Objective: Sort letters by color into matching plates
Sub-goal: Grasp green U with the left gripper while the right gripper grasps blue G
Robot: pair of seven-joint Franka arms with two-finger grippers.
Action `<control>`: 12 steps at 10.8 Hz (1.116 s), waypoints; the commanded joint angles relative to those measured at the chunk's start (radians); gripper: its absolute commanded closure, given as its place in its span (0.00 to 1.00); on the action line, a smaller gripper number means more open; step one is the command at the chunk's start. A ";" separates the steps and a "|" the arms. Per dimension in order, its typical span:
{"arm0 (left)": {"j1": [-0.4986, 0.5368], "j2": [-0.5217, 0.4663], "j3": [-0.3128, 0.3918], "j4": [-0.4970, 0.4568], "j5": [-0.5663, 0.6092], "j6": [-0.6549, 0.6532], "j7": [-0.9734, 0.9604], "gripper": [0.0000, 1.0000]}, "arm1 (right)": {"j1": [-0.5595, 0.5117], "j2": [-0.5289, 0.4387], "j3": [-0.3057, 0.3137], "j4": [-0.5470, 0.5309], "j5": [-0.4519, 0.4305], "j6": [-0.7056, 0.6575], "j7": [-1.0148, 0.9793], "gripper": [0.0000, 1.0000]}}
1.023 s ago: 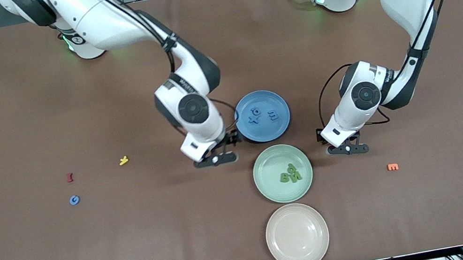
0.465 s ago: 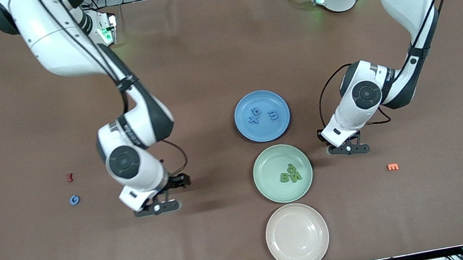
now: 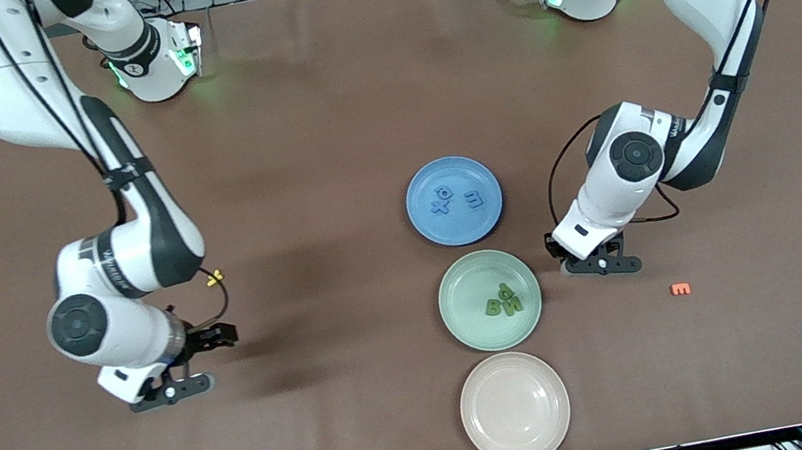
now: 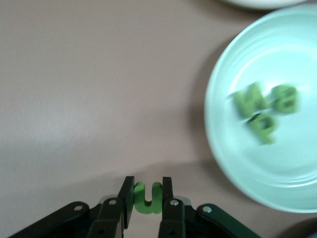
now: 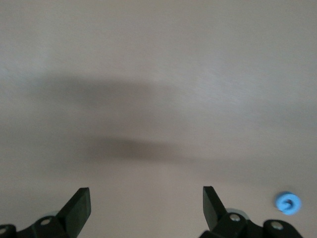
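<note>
Gripping a green letter (image 4: pixel 146 197) just beside the green plate (image 3: pixel 458 312), the left end effector (image 4: pixel 147 198) is clenched on it; three green letters (image 3: pixel 503 301) lie in that plate. Over bare worktop (image 3: pixel 314 108), the right end effector (image 5: pixel 146 206) hangs released near a blue letter (image 5: pixel 288 203)

High front camera faces both robots; both wrist cameras look down, close to the table (image 3: pixel 314 108).
</note>
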 commanded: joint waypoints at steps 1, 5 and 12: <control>-0.028 0.030 -0.030 0.121 -0.003 -0.007 -0.002 1.00 | -0.080 -0.122 0.018 -0.210 -0.062 0.110 -0.109 0.00; -0.134 0.140 -0.024 0.282 -0.094 -0.006 -0.014 1.00 | -0.195 -0.186 0.019 -0.424 -0.064 0.314 -0.313 0.00; -0.142 0.148 -0.020 0.330 -0.086 -0.010 -0.047 0.00 | -0.324 -0.133 0.031 -0.470 -0.063 0.428 -0.527 0.00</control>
